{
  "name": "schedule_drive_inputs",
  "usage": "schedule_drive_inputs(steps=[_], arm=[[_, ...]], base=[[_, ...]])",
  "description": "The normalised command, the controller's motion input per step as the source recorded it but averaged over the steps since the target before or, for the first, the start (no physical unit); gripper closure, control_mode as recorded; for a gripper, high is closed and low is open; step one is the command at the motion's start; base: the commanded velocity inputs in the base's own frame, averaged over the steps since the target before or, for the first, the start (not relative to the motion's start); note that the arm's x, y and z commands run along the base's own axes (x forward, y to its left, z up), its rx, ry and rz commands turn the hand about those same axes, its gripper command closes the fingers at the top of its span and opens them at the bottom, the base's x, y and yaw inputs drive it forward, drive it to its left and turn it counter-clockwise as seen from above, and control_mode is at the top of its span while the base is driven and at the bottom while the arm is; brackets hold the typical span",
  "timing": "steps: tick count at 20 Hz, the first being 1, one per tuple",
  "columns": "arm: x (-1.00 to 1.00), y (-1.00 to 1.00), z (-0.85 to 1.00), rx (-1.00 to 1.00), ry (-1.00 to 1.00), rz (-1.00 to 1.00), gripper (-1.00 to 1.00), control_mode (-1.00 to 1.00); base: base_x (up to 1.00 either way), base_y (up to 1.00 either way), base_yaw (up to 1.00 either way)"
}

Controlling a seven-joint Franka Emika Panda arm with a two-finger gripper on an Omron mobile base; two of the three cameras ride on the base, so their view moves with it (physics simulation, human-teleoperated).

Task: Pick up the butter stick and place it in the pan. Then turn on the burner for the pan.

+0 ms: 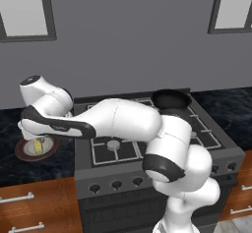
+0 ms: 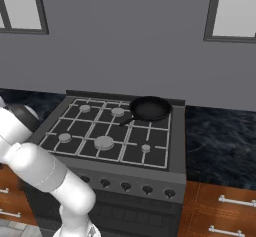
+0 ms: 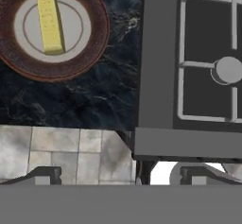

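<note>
The butter stick [image 3: 49, 20] is a pale-yellow block lying on a round white plate with a brown rim [image 3: 87, 53], on the dark counter left of the stove. In the left base view, the butter stick [image 1: 38, 146] lies just under my hand. My gripper [image 3: 124, 176] hangs above the counter, off to one side of the plate, and is open with nothing between its fingertips [image 3: 45, 175]. The black pan [image 1: 171, 98] sits on the back right burner, its short handle pointing toward the stove's middle; it also shows as the pan [image 2: 150, 108] in the right base view.
The stove [image 2: 175, 146] has several burners under grey grates and a row of knobs [image 2: 125, 186] on its front panel. Dark marble counter [image 2: 220, 136] lies on both sides, with wooden drawers [image 1: 29, 207] below. My arm stretches left across the stove front.
</note>
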Motion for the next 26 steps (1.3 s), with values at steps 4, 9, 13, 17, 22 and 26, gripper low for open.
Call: schedule_drive_inputs(steps=[4,9,13,17,22,26], arm=[[0.33,0.0,-0.43,0.06,0.0,0.0,-1.0,-1.0],[0.19,0.12,-0.24,0.0,0.0,0.0,-1.0,-1.0],[0.22,0.3,-0.12,0.02,0.03,0.0,-1.0,-1.0],[0.15,0.18,-0.31,0.06,0.0,0.0,-1.0,-1.0],[0.22,0.19,-0.27,0.02,-0.01,0.0,-1.0,-1.0],[0.15,0.2,-0.27,0.0,-0.03,0.02,-1.0,-1.0]], base=[[0.0,0.0,0.0],[0.0,0.0,0.0],[0.0,0.0,0.0],[0.0,0.0,0.0],[0.0,0.0,0.0],[0.0,0.0,0.0]])
